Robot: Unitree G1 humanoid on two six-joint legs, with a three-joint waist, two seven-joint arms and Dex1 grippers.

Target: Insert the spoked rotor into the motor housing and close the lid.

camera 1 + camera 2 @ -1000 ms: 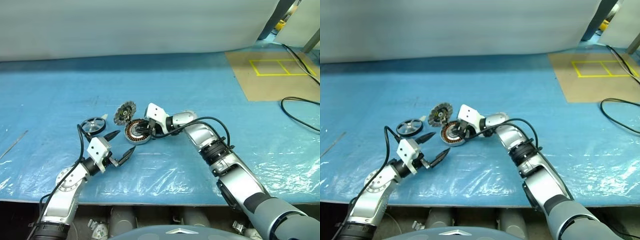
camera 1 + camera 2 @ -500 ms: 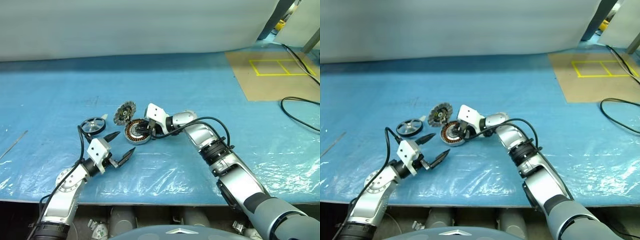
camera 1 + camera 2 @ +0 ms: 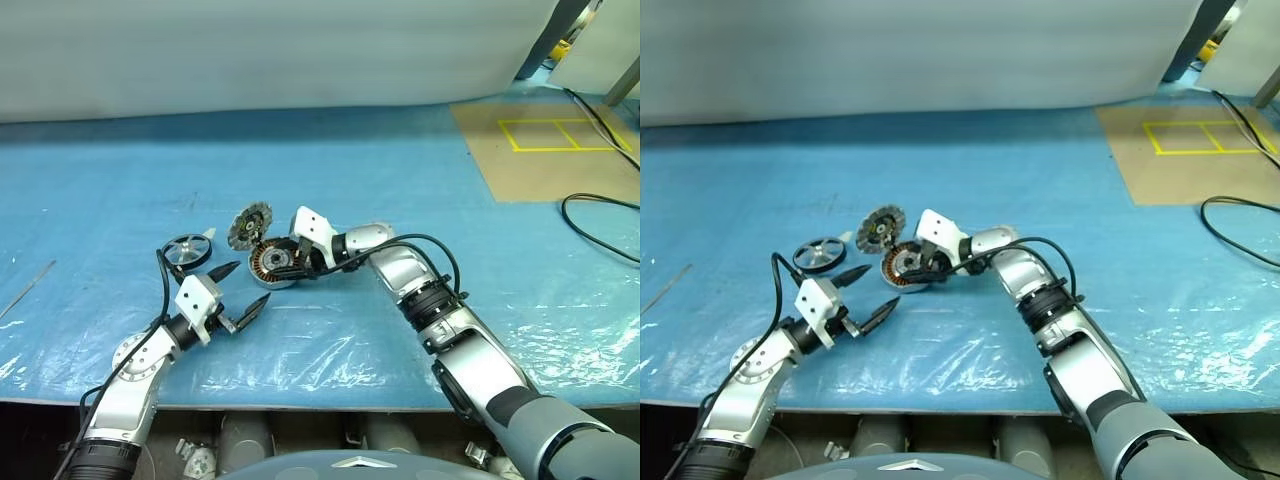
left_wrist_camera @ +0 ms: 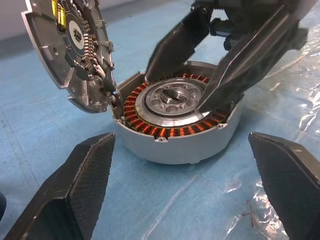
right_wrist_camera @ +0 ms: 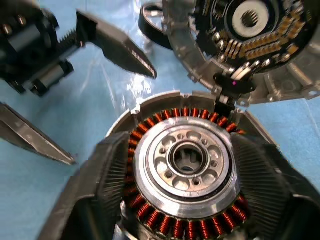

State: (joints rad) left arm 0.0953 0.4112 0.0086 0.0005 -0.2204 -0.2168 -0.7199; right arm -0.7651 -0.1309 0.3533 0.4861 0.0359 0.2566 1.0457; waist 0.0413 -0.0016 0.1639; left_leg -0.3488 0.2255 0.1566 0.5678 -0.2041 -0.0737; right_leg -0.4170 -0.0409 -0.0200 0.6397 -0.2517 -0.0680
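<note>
- Right pincer [image 3: 290, 262] open wide, fingers astride the housing [image 3: 272, 266] windings, holding nothing; a sideways drag could nudge the housing.
- Left pincer [image 3: 240, 290] open, empty, at housing's 7 o'clock.
- Rotor [image 3: 186, 251] on counter [image 3: 400, 180] at 9 o'clock, uninserted.
- Lid [image 3: 248, 225] stands tilted at 11 o'clock; it could drop shut early.

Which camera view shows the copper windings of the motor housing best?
The right wrist view: the motor housing is seen close from above, its winding ring plain. The left wrist view shows it from the side, part covered by the right gripper. The eye views show it small.
</note>
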